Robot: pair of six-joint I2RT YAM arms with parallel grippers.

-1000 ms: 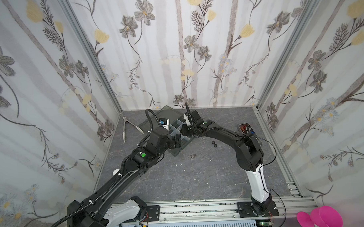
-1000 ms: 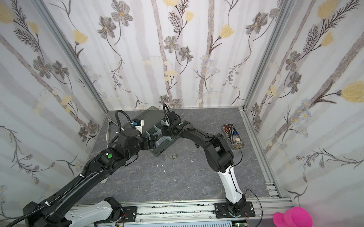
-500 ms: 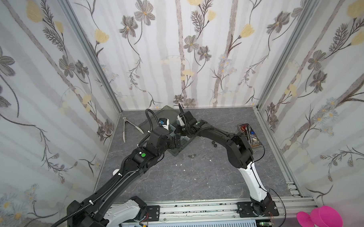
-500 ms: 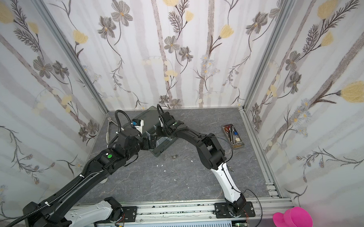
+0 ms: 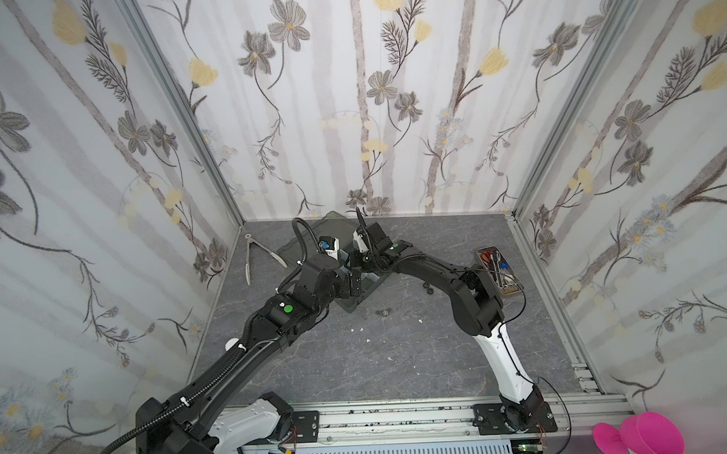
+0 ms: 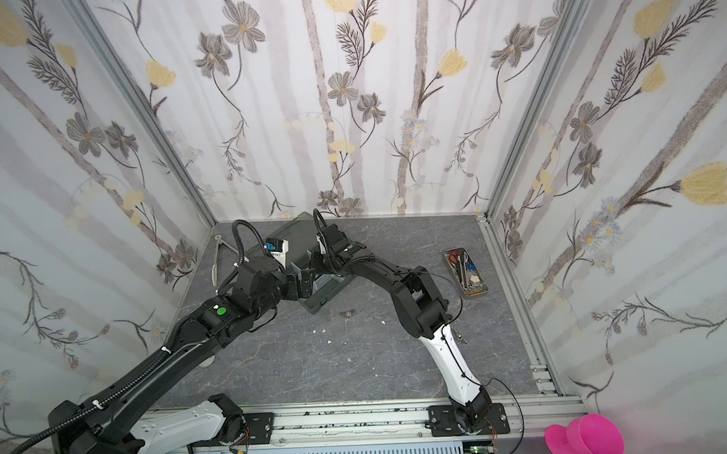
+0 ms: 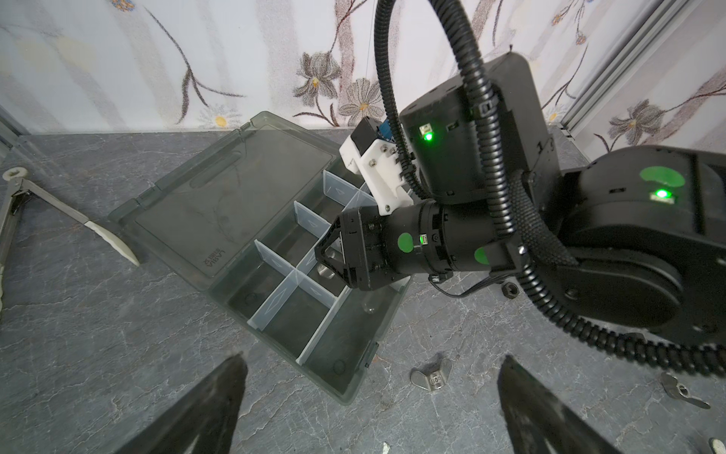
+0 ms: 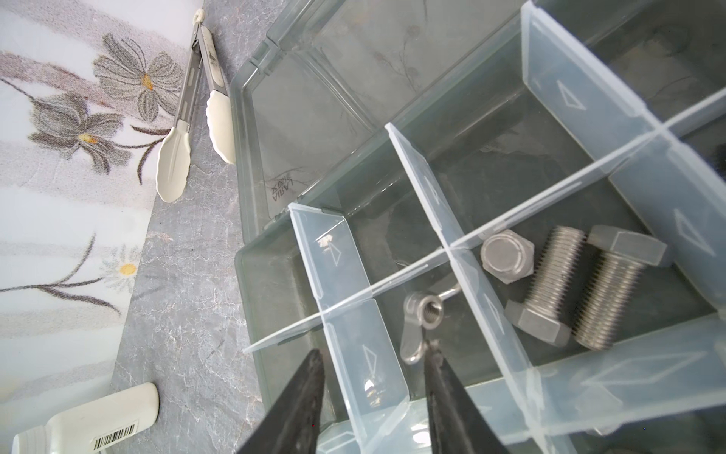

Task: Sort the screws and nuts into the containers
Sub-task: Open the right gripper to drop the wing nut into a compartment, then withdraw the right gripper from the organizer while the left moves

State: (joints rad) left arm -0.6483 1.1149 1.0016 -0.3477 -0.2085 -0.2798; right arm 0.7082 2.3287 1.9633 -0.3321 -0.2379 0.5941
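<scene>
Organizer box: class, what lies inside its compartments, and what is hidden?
Inside the organizer box, one compartment holds three silver bolts; the neighbouring one holds a silver wing nut. The right arm covers other compartments, so their contents cannot be seen.

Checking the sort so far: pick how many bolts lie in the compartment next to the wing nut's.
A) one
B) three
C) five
B: in the right wrist view, three silver bolts lie together just across a divider from the wing nut.
</scene>
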